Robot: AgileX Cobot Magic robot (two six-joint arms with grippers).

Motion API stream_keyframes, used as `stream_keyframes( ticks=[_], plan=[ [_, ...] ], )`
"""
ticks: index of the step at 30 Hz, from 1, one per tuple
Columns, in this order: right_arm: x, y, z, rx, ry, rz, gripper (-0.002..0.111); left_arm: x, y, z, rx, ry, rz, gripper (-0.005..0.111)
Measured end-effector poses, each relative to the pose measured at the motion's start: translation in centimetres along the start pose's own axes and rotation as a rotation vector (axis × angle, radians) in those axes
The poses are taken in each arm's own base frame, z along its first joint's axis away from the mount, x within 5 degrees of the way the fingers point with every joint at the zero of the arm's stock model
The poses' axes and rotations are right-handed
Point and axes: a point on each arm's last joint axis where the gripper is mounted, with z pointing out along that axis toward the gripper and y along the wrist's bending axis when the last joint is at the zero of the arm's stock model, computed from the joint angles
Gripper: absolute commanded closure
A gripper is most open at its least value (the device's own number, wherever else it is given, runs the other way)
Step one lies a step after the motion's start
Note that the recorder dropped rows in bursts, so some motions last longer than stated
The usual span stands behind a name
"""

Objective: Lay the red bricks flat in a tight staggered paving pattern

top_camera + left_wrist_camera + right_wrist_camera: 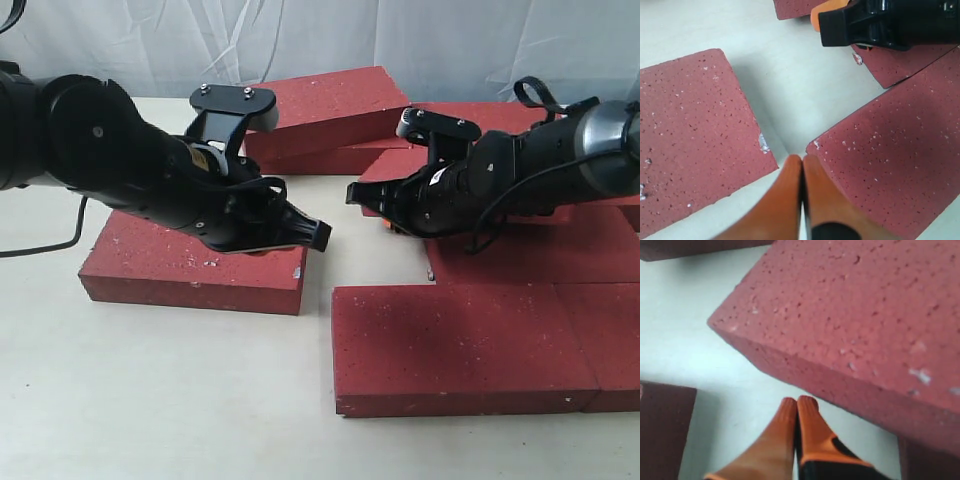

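Two pincers are being held clenched and empty: the left pincer (322, 235) just past the end of the loose brick (195, 265), the right pincer (356, 192) near the back bricks (330, 100). The loose brick is lying apart from the laid row (450, 345) on the bench (150, 400). Seemingly a sideways push is being prepared, closing that gap.

Pale table (150, 400) before a wrinkled white curtain (300, 35).

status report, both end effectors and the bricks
Left end effector shut, empty, at gap beside loose rough dark-red rectangular brick. Right end effector shut, empty. Paved red bricks flat at front right; loose one not yet joined. Both tips close together.
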Motion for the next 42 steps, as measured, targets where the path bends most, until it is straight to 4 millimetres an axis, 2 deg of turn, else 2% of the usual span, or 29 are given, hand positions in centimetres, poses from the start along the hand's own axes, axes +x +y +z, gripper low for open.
stream_keyframes(
  ticks=[2, 6, 10, 13, 17, 24, 30, 42],
  plan=[
    [-0.1, 0.3, -1.0, -0.012, 0.029, -0.009, 0.109, 0.0, 0.0, 0.0, 0.000, 0.004, 0.000, 0.107],
    [-0.8, 1.2, -5.0, -0.038, 0.060, -0.103, 0.109, 0.1, 0.0, 0.0, 0.001, 0.010, 0.000, 0.107],
    [-1.7, 0.3, -7.9, -0.014, 0.071, -0.160, 0.109, 0.1, 0.0, 0.0, 0.002, 0.014, 0.002, 0.107],
    [-2.0, -1.2, -8.7, 0.036, 0.110, -0.183, 0.109, 0.1, 0.0, 0.0, 0.002, 0.014, 0.002, 0.107],
    [-2.1, -3.0, -8.9, 0.097, 0.163, -0.186, 0.109, 0.1, 0.0, 0.0, 0.002, 0.016, 0.002, 0.107],
    [-2.1, -5.1, -7.0, 0.181, 0.187, -0.176, 0.109, 0.2, 0.0, 0.0, 0.002, 0.018, 0.002, 0.107],
    [-1.8, -6.0, -5.6, 0.255, 0.199, -0.150, 0.109, 0.3, 0.0, 0.0, 0.003, 0.031, 0.002, 0.107],
    [-2.4, -6.3, -5.5, 0.301, 0.122, -0.119, 0.109, 0.1, 0.0, 0.0, 0.001, 0.008, 0.002, 0.107]
  ],
)
